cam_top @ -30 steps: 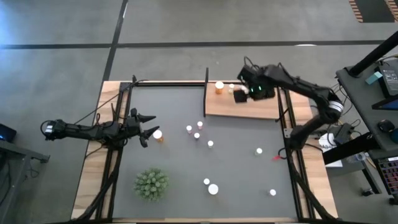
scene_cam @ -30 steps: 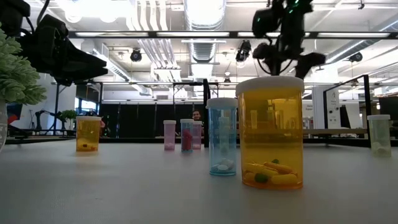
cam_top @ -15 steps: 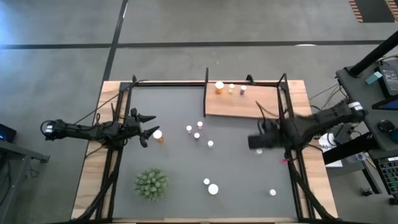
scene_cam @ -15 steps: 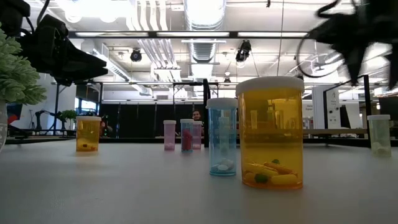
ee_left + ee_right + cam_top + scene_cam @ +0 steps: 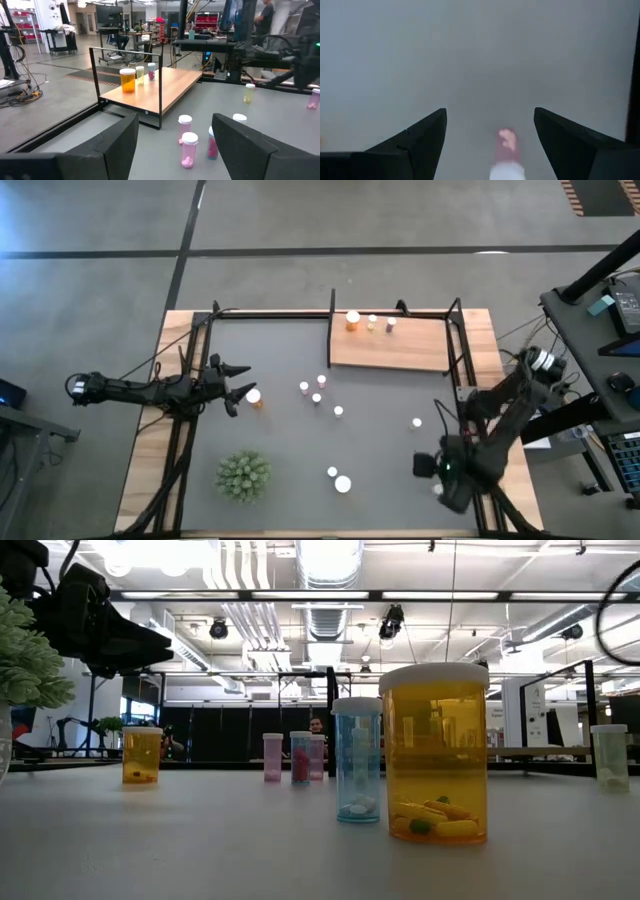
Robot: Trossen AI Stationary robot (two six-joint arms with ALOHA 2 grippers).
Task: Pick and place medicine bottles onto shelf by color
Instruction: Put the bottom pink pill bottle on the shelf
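The left gripper (image 5: 238, 380) has not moved since a second ago. It hangs over the left side of the tabletop (image 5: 290, 440), fingers spread apart and holding nothing. An orange bottle (image 5: 254, 396) stands just beside its fingertips. Below that sits a green spiky plant (image 5: 243, 475).

In the middle of the dark mat (image 5: 380, 430), a little group of pink and blue bottles (image 5: 316, 389) stands in the same spot as before. Closer to the front edge are two more bottles, the bigger one (image 5: 343, 483) orange in the low view.

The shelf (image 5: 400, 345) is at the back of the tabletop. Three bottles (image 5: 369, 322) now stand on it in a row near its back edge: one orange, one yellowish, one blue. A second ago the right gripper was over them.

The right gripper (image 5: 440, 473) has swung away from the shelf, all the way to the front right corner. Its fingers (image 5: 420, 140) are wide apart and empty. A pink bottle (image 5: 506, 152) with a white cap stands on the mat right between them, not touched. A pale bottle (image 5: 416, 422) stands alone farther back.
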